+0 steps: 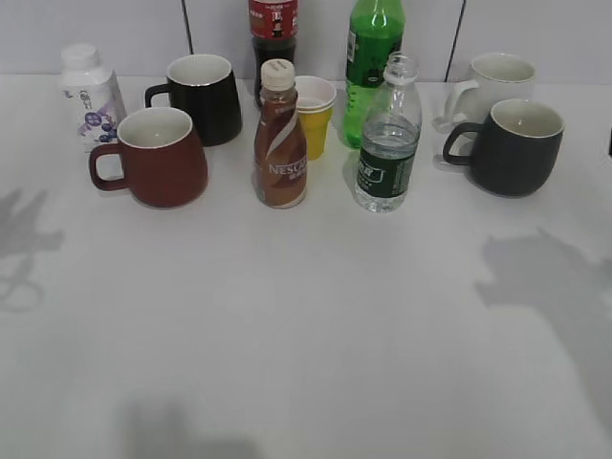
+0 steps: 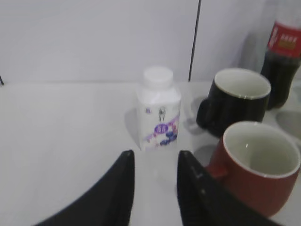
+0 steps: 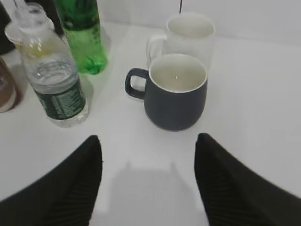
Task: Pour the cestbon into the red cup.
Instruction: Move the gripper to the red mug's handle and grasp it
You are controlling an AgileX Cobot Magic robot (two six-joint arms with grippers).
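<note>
Nothing's being held yet, so the step in hand looks like going for the cestbon, which is standing upright and capless mid-table, just right of the brown bottle and in front of the green bottle. The red cup is sitting well off to the left, handle pointing left, with the black mug right behind it. The right gripper is hanging spread wide and empty, facing the dark grey mug with the water bottle off to its left, so I'm guessing it needs to be swinging left and coming in low around the label band, not the ribbed top, since that thin plastic will probably squash and there's water inside with no cap on. I'd also be watching the green bottle and the yellow cup crowding behind it. The left gripper is parted too, gap narrower, gripping nothing, near the cup's handle. Readable stuff: the brown one is showing "NESC", so Nescafe I'm assuming; the white bottle has a purple printed label but it's too blurry, same for the red label on the cola bottle
</note>
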